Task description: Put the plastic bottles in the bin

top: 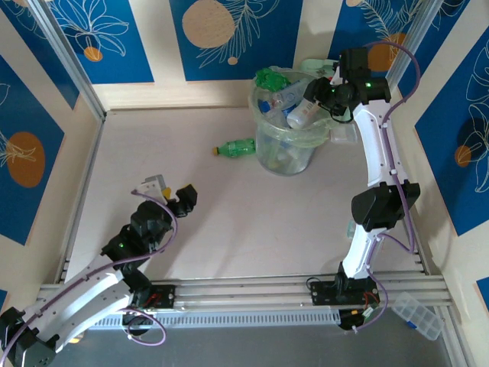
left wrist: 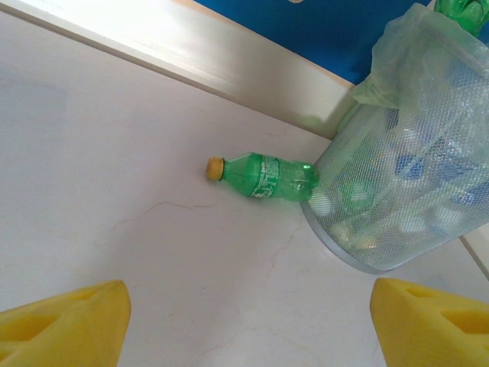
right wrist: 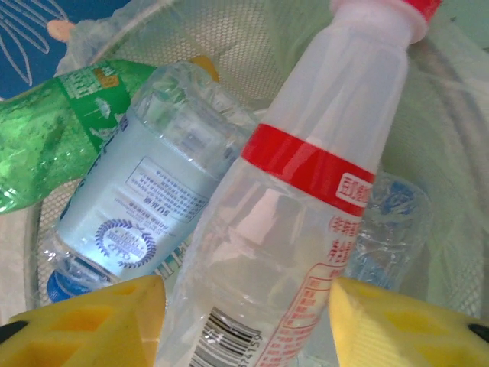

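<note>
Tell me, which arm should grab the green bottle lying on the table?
Left, probably. The left gripper is open, facing the green bottle across bare table. The right gripper is over the bin, holding a white bottle.

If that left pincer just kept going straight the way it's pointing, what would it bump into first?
Probably the green bottle lying on the table, beside the bin; depth is unclear, so bare table might come first.

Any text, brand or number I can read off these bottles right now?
No text reads clearly.
Red band on the white bottle: boxed white characters, blurred; barcode below, digits unreadable.
Pale-blue label on the clear bottle: round seal, fine print, too small.
Label on the green bottle outside the bin: blurred.
</note>
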